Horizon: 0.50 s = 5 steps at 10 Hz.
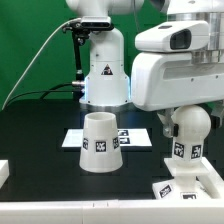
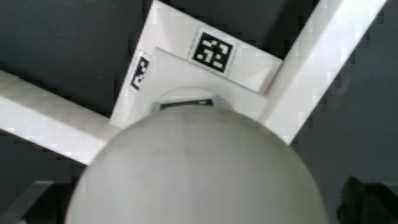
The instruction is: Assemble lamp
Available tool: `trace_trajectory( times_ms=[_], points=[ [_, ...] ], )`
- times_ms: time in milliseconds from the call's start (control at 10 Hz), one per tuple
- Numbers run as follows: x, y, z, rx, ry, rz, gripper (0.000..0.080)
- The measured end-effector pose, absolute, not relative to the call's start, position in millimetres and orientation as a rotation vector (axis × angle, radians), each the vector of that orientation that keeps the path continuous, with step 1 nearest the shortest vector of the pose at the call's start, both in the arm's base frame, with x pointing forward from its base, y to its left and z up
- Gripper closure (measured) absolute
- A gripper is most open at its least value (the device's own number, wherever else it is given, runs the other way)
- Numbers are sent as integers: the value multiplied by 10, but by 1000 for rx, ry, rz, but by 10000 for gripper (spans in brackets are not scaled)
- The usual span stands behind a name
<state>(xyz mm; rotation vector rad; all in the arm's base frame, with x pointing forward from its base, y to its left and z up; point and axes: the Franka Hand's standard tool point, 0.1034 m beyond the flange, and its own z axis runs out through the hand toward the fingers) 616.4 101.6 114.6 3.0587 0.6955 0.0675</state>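
One arm (image 1: 180, 60) fills the exterior view's right, its white housing reaching down over one bulb (image 1: 187, 128); one shade (image 1: 101, 143) stands on the black table (image 1: 40, 125) nearer the middle, narrow end up, one tag on its front; one marker board (image 1: 135, 137) lies flat behind the shade, partly hidden by it; one base (image 1: 186, 183) sits under the bulb at the exterior view's lower right, showing two tags (both on its sloping sides).

The bulb stands upright on the base, ball head up, with two tags on its neck; shade and bulb are apart, the shade on the exterior view's left of the bulb.

In the wrist view the bulb (image 2: 199, 165) looms as one big pale rounded dome, the base (image 2: 214, 62) beyond it with two tags in sight; the gripper (image 1: 188, 108) sits right at the ball head, though it does not grip the bulb.
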Motion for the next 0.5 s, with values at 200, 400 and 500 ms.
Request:
trace_trajectory(
  times_ms=[200,400,500],
  points=[
    [6164,1011,1145,3073,633,68,127],
    [6164,1010,1144,3108,455,68,225],
    [6184,1016,1142,3126,298,97,225]
  ],
)
